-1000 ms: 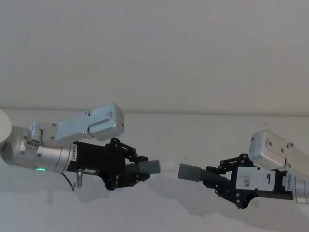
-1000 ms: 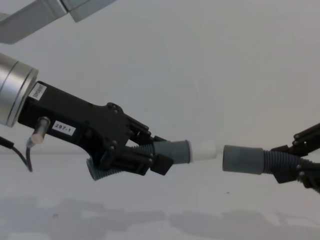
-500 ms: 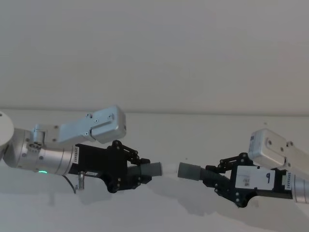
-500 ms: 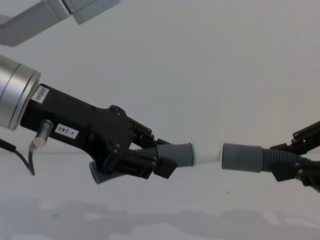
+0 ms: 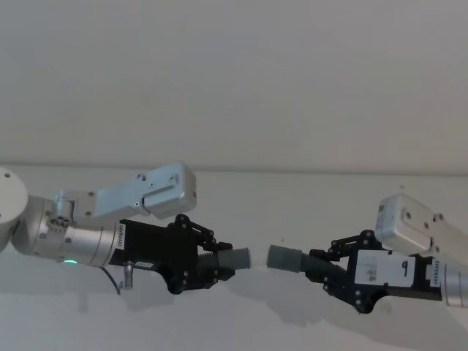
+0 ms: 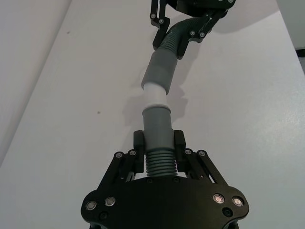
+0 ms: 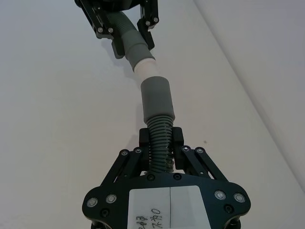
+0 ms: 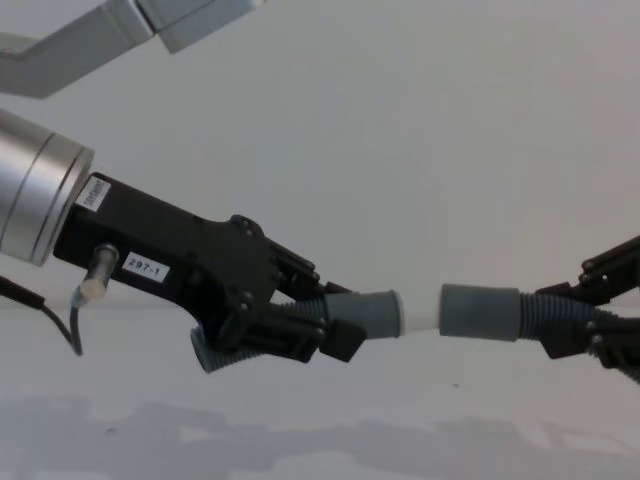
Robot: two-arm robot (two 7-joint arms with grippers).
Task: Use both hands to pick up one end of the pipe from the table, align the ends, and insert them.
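My left gripper (image 5: 219, 267) (image 8: 332, 330) is shut on the ribbed part of the short grey pipe piece (image 8: 370, 313) (image 6: 157, 126). That piece's pale whitish tip (image 8: 420, 316) (image 6: 153, 93) points right. My right gripper (image 5: 319, 268) (image 8: 560, 325) is shut on the ribbed hose (image 7: 159, 131) just behind its wider grey sleeve (image 8: 480, 312) (image 7: 156, 98). Both pieces hang above the white table (image 5: 307, 205), roughly in line. The whitish tip meets the sleeve's mouth; I cannot tell how far it goes in.
A black cable (image 8: 55, 325) loops down from my left wrist. A silver arm link (image 8: 110, 30) crosses the upper left of the chest view. The arms' shadows fall on the table (image 8: 450, 445) under the pipe, and a plain wall stands behind.
My left gripper has moved right with its pipe piece. The gap between the whitish tip and the grey sleeve has closed. The right gripper has barely moved.
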